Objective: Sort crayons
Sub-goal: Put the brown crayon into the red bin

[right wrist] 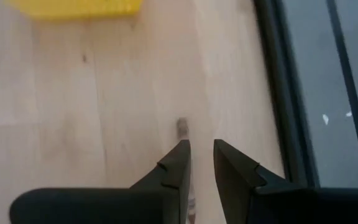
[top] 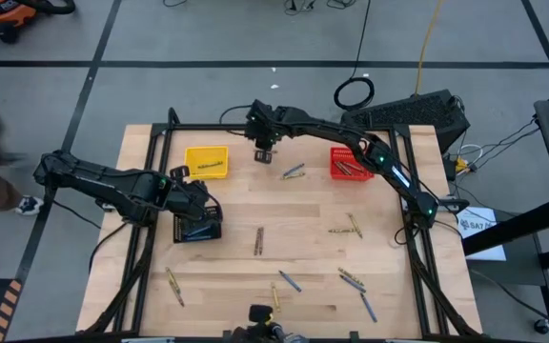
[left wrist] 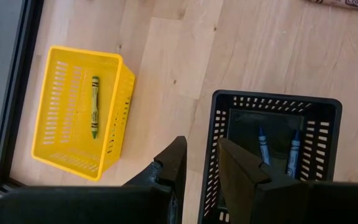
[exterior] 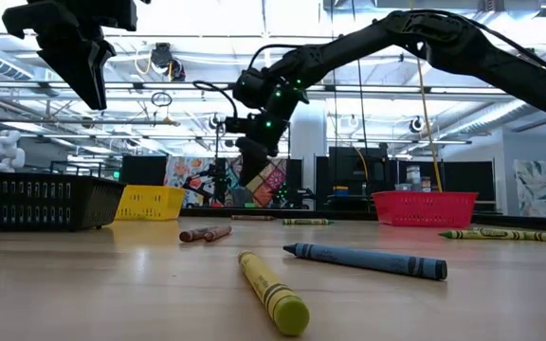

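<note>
Left wrist view: left gripper (left wrist: 199, 163), jaws slightly apart and empty, above black basket (left wrist: 328, 106); crayon (left wrist: 350, 3) label partly reads "Crayo". Right gripper (right wrist: 201, 163) narrowly parted, empty.

"How many baskets?"

"Three: a yellow basket (left wrist: 82, 53) at eleven o'clock on the table (top: 255, 205), a red basket (exterior: 425, 208) at one, a black basket (left wrist: 275, 98) at nine."

"Crayons inside?"

"One green crayon (left wrist: 95, 106) in the yellow, two blue crayons (left wrist: 263, 146) in the black. The red holds several, which I cannot count."

"And loose?"

"About a dozen loose crayons (top: 259, 240); some lie too close together to split."
</note>
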